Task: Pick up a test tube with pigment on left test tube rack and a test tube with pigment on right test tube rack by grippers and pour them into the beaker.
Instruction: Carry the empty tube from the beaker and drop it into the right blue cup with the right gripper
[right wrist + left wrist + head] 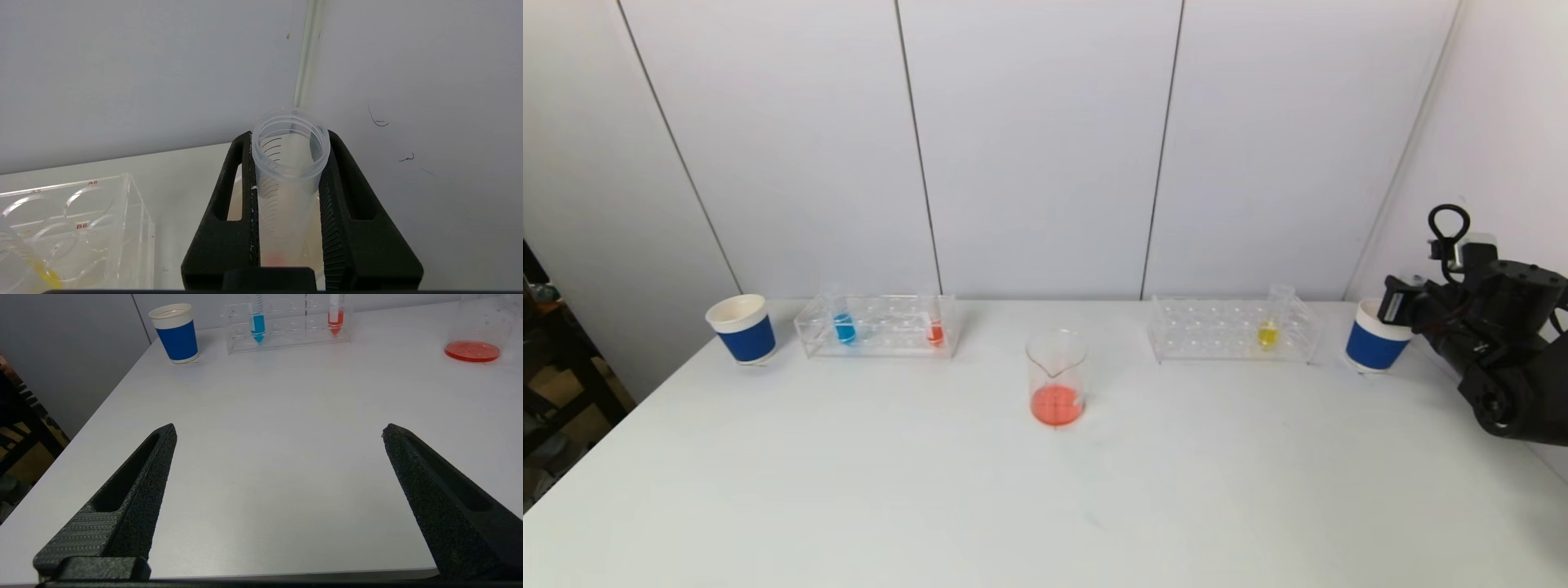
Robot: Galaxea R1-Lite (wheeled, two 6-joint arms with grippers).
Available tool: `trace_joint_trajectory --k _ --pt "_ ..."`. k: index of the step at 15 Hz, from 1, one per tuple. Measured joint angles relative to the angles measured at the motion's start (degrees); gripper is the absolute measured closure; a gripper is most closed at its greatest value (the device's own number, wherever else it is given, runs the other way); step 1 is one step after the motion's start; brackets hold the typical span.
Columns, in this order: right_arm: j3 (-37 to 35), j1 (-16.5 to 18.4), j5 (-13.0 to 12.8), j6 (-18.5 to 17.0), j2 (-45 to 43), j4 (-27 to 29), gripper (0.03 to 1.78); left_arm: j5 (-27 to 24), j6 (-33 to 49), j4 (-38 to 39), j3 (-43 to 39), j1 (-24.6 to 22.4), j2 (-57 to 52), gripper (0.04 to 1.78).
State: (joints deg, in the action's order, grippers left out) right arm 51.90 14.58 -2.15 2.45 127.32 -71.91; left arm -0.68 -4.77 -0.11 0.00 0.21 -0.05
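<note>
Now my right pincer (291,196) grips a nearly empty clear plastic test tube (289,163) at three o'clock, over the blue paper cup (1374,336); my left pincer (278,430) gapes wide above the white table (265,416); the glass beaker (1057,377) with red liquid stands centre.

The right arm (1503,343) is matte black and blocky, with a rounded joint and a black cable loop (1449,222) above it. Both grippers' fingers (135,490) are black, tapered wedges with grainy, ribbed faces and long slots.
</note>
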Motion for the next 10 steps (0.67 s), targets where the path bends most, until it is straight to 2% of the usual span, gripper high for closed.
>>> trace_joint_trajectory --k 8,10 --pt "0.0 0.0 0.0 0.0 0.3 0.0 1.33 0.0 0.0 0.0 0.0 0.0 0.0 0.06" --pt "0.2 0.0 -0.1 -0.1 0.6 -1.2 1.27 0.0 0.0 0.0 0.0 0.0 0.0 0.06"
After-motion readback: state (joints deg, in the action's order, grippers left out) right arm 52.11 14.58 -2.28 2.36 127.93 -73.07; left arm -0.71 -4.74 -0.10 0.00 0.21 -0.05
